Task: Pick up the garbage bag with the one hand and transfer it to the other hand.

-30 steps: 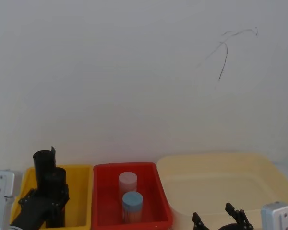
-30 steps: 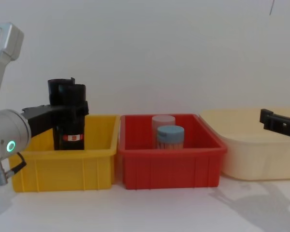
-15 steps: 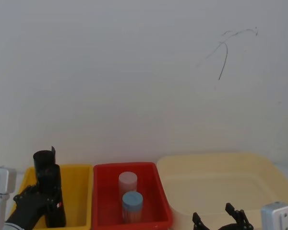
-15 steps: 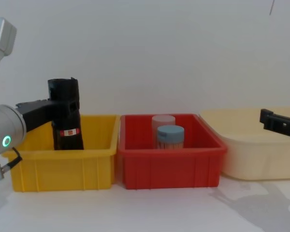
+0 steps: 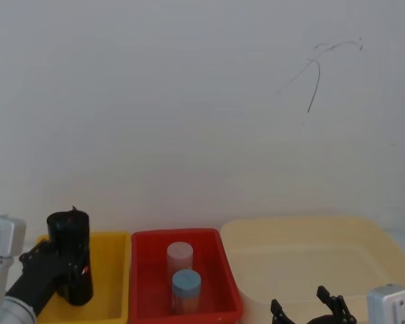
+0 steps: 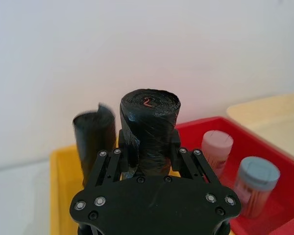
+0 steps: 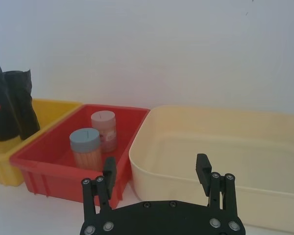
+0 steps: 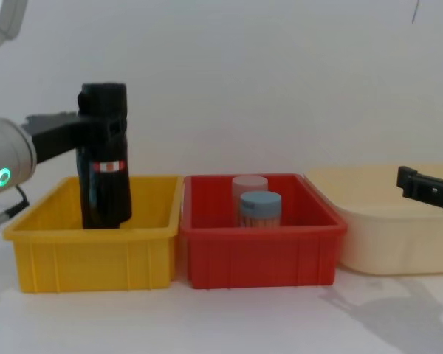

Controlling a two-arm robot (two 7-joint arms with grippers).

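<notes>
Our left gripper (image 6: 149, 143) is clamped on the garbage bag (image 8: 103, 101), upright at the left yellow bin (image 8: 88, 258); from the chest we can't split its bottom from the plain roll (image 6: 94, 132), the wrist view can. The right gripper (image 7: 156, 166) is spread apart, low right

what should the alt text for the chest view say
The left gripper is shut on the garbage bag, a black roll held upright over the yellow bin. Beside it a red bin holds two lidded jars, and the open right gripper hovers near a cream tub at the right edge.
</notes>
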